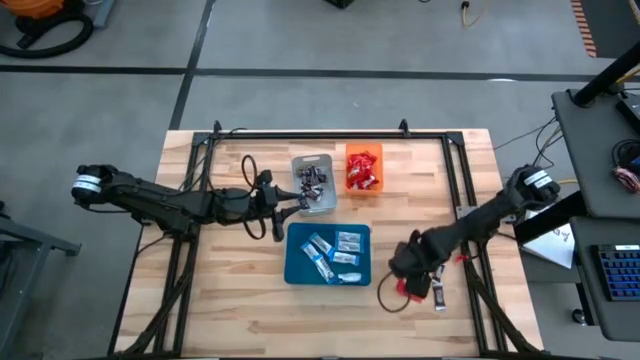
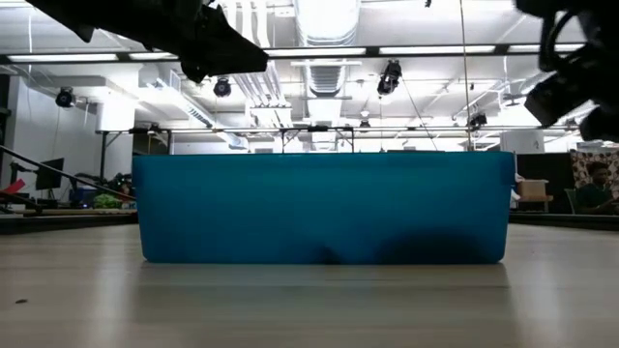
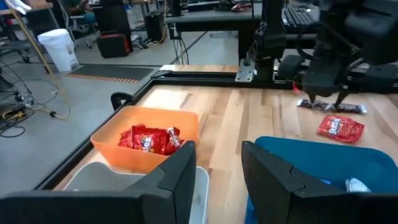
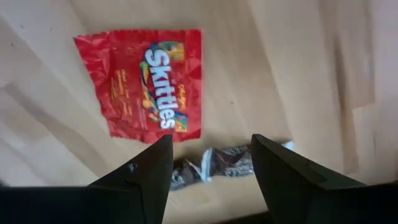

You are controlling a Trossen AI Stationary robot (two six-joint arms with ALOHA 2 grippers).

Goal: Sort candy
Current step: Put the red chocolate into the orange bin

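Observation:
Three loose candies lie on the wood near the table's right front: a shiny red packet [image 4: 146, 84] and two dark brown mini bars [image 4: 217, 162]. My right gripper [image 4: 210, 140] hangs open above them, pointing steeply down, its fingers standing either side of a dark bar without touching it. In the high view it [image 1: 412, 275] is right of the blue tray [image 1: 296, 262]. My left gripper [image 3: 217, 149] is open with nothing between its fingers, held level beside the grey tray [image 1: 327, 205]. Dark bars lie in the grey tray, red packets in the orange tray [image 1: 364, 192], and blue-and-white bars [image 1: 335, 250] in the blue tray.
Black frame rails [image 1: 330, 134] run along the table's far edge and down both sides. The blue tray's front wall [image 2: 324, 206] fills the middle of the low view. Bare wood [image 1: 330, 320] stretches along the near edge. A person [image 2: 600, 184] sits in the room behind.

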